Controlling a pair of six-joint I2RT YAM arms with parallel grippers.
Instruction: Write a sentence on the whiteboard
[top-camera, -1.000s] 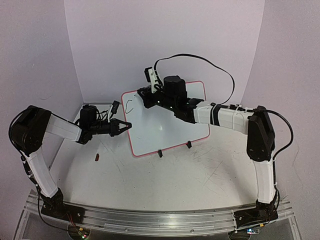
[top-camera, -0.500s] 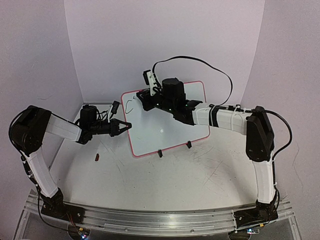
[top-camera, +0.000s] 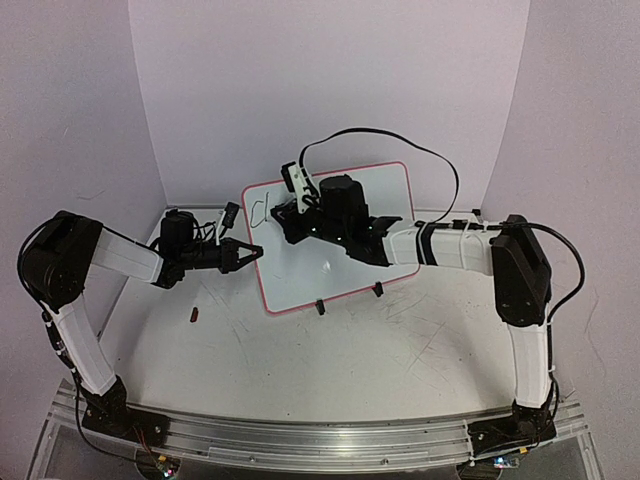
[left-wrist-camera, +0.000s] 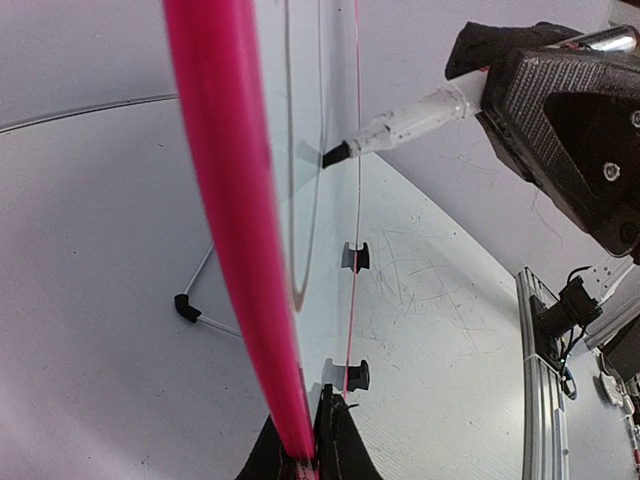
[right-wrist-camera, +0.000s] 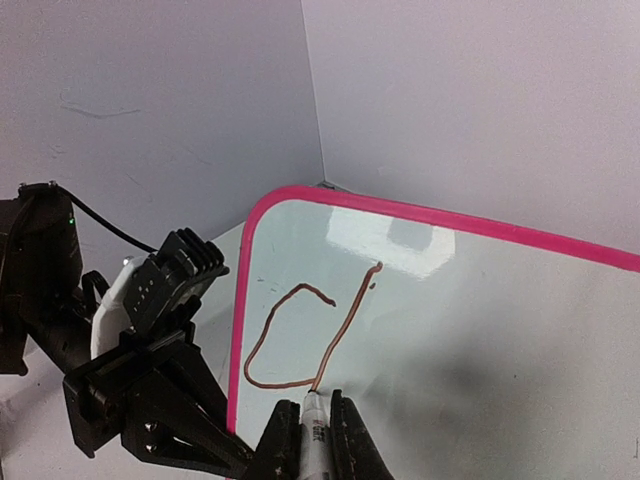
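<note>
The whiteboard (top-camera: 310, 272) stands tilted on the table, white with a pink rim. My left gripper (top-camera: 252, 252) is shut on its left edge; the left wrist view shows the jaws (left-wrist-camera: 305, 455) clamped on the rim (left-wrist-camera: 228, 230). My right gripper (top-camera: 291, 207) is shut on a white marker (right-wrist-camera: 313, 437). The marker's black tip (left-wrist-camera: 336, 154) touches the board at the foot of a long stroke (right-wrist-camera: 350, 320). Of the sentence (top-camera: 262, 212), only a "c" (right-wrist-camera: 268, 345) and that stroke show.
Two black clip feet (top-camera: 320, 307) (top-camera: 378, 290) hold the board's lower edge. A small dark red piece (top-camera: 194, 315) lies on the table left of the board. A black cable (top-camera: 400, 140) loops above the right arm. Walls close in behind and at the sides.
My right gripper has drawn the marker down the board, leaving a long stroke beside the "c". The left gripper and the board have stayed put.
</note>
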